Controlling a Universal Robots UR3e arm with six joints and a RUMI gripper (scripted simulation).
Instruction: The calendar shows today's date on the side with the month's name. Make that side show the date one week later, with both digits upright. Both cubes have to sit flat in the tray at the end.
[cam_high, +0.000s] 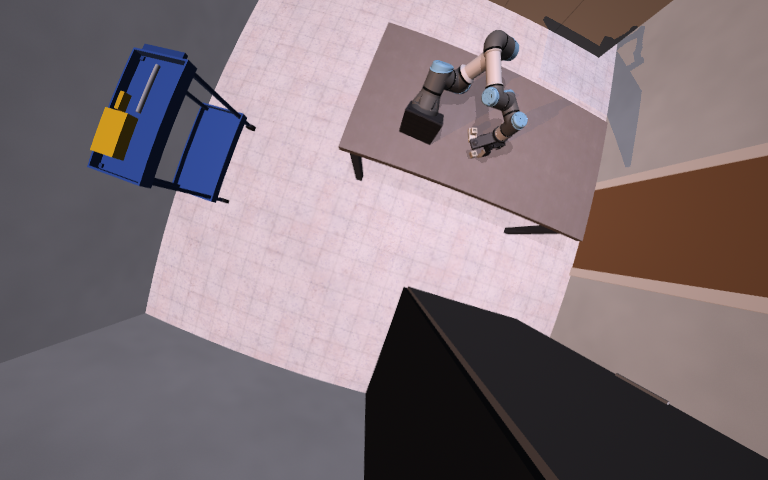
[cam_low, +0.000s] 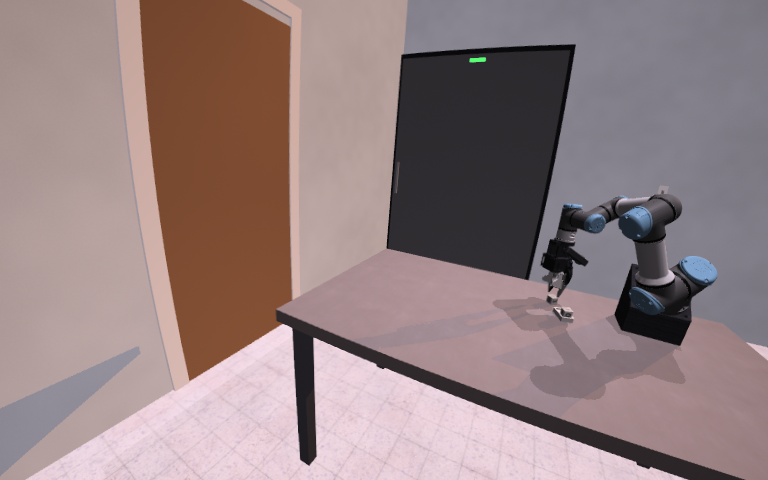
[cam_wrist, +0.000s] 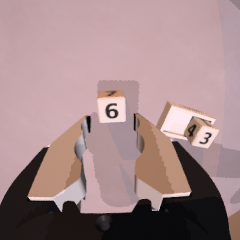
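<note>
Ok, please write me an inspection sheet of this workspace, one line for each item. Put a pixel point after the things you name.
Surface: brownish table (cam_high: 538, 169) (cam_low: 368, 305) (cam_wrist: 50, 50), shadows across it; no spill seen.
Job's things: 6 cube (cam_high: 474, 153) (cam_low: 552, 300) (cam_wrist: 111, 110) outside the tray (cam_high: 470, 138) (cam_low: 557, 311) (cam_wrist: 175, 119); 4/3 cube (cam_high: 474, 130) (cam_low: 566, 310) (cam_wrist: 205, 138) at one tray end, seating unclear.
Clutter: nothing seen on the table.
Gripper (cam_high: 479, 148) (cam_low: 554, 290) (cam_wrist: 112, 115): partly open, empty, tips near the 6 cube.
Cables: nothing seen.
Surroundings: blue cart (cam_high: 209, 152) with yellow box (cam_high: 112, 131); brown door (cam_high: 679, 226) (cam_low: 215, 169).

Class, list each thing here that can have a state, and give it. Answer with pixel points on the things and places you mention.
Gripper (cam_high: 481, 150) (cam_low: 555, 290) (cam_wrist: 112, 115): partly open, holding nothing
Cube showing 6 (cam_high: 474, 153) (cam_low: 552, 300) (cam_wrist: 111, 110): outside the tray
Cube showing 3 (cam_low: 566, 310) (cam_wrist: 205, 138): in the tray
Tray (cam_low: 565, 320) (cam_wrist: 175, 120): one cube in
Brown door (cam_high: 679, 226) (cam_low: 220, 186): closed
Green light (cam_low: 477, 59): lit
</note>
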